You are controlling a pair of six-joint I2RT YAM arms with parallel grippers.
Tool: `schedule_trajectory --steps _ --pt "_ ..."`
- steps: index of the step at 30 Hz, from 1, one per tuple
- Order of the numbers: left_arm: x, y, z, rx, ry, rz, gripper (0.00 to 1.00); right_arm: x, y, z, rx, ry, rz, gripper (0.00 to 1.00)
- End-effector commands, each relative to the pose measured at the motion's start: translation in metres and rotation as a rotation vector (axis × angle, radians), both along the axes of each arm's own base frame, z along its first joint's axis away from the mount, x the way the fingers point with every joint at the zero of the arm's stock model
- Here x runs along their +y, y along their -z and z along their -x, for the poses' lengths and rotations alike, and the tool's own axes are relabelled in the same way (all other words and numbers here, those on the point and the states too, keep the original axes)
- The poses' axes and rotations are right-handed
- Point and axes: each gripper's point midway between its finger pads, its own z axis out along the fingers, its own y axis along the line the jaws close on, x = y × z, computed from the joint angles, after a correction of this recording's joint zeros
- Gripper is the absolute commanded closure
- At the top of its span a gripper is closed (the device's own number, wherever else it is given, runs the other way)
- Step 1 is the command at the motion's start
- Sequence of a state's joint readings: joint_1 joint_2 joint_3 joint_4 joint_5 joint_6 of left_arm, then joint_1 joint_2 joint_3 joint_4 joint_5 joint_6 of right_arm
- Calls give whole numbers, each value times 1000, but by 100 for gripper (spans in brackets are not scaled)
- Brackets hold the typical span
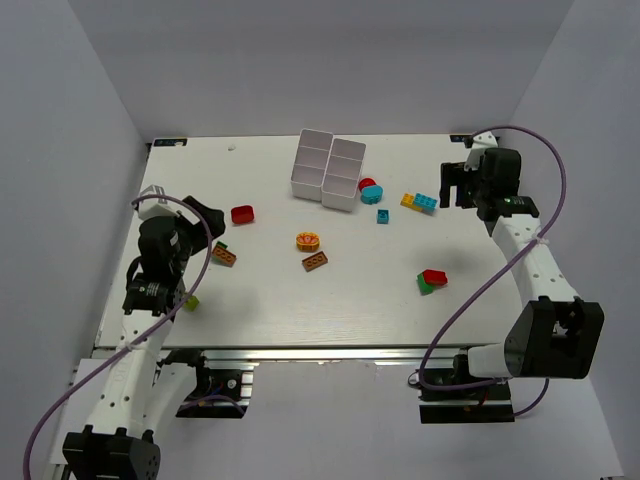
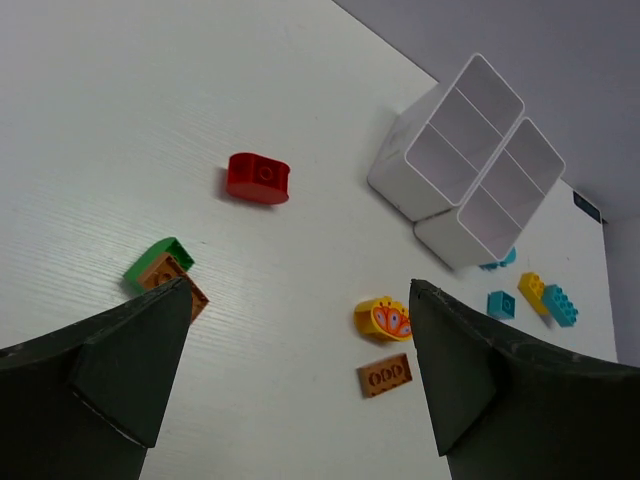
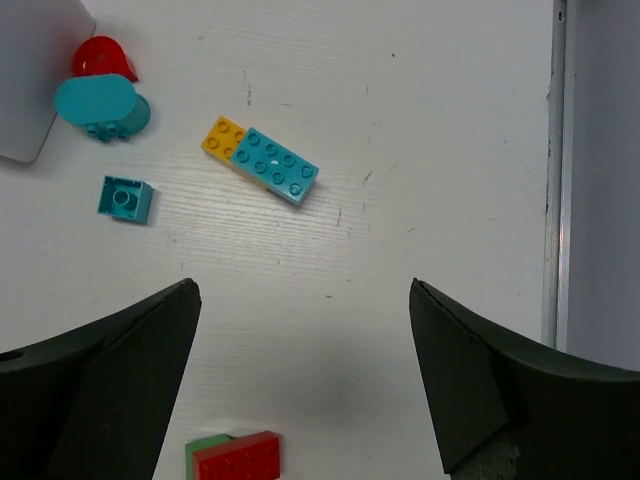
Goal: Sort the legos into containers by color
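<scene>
With left gripper (image 2: 298,300) and right gripper (image 3: 302,295) both wide open and empty, the red brick (image 2: 258,178) and yellow-cyan stack (image 3: 262,160) lie beyond their respective fingertips, likely light, rigid, slick: pinch flat sides.

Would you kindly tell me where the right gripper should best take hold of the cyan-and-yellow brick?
Take the cyan-and-yellow brick from straight above, with the right gripper turned to match its diagonal, closing across the two long flat sides of the cyan part. It lies flat, studs up, with nothing touching it.
</scene>
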State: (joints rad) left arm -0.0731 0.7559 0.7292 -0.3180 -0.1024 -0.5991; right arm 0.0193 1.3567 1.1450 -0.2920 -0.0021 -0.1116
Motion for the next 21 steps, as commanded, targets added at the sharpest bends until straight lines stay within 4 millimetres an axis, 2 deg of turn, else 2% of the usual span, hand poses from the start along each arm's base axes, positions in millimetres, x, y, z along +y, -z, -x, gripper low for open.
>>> schedule_trajectory --steps 1,2,4,5,7,9,12,13,14,16,17,18,19,20,21 --pt "-20 7 0 11 95 60 2 4 -6 6 -5 -54 16 11" --pt "-24 6 0 6 118 71 2 7 -8 8 -12 -93 32 11" --pt "-28 9 0 6 135 90 2 24 -10 17 -39 -302 108 10" --pt "-32 10 -2 7 149 100 2 37 -14 30 -72 -442 165 11" --pt "-35 9 -4 0 164 106 2 45 -10 37 -80 -510 200 10" --pt "-39 9 -8 -1 186 121 3 61 -3 56 -74 -662 237 10" --pt "-45 10 -13 -7 208 146 7 80 8 87 2 -817 191 11" --pt "-51 11 -12 -8 239 160 11 85 8 93 -8 -877 198 11" --pt "-53 8 -14 -22 248 165 18 87 10 97 1 -889 179 11" --pt "-60 10 -15 -20 284 184 37 95 12 105 -11 -927 141 11" --pt "-61 10 -16 -21 288 195 55 103 10 109 -34 -972 116 27" --pt "-63 11 -16 -19 297 200 64 106 12 113 -37 -994 105 41" --pt "-72 12 -12 -20 348 219 74 109 12 115 -52 -1014 95 89" --pt "-71 16 -10 -11 344 225 74 109 13 115 -49 -1012 96 89" --pt "-74 16 -8 -16 357 231 70 107 19 118 -16 -1011 92 84"
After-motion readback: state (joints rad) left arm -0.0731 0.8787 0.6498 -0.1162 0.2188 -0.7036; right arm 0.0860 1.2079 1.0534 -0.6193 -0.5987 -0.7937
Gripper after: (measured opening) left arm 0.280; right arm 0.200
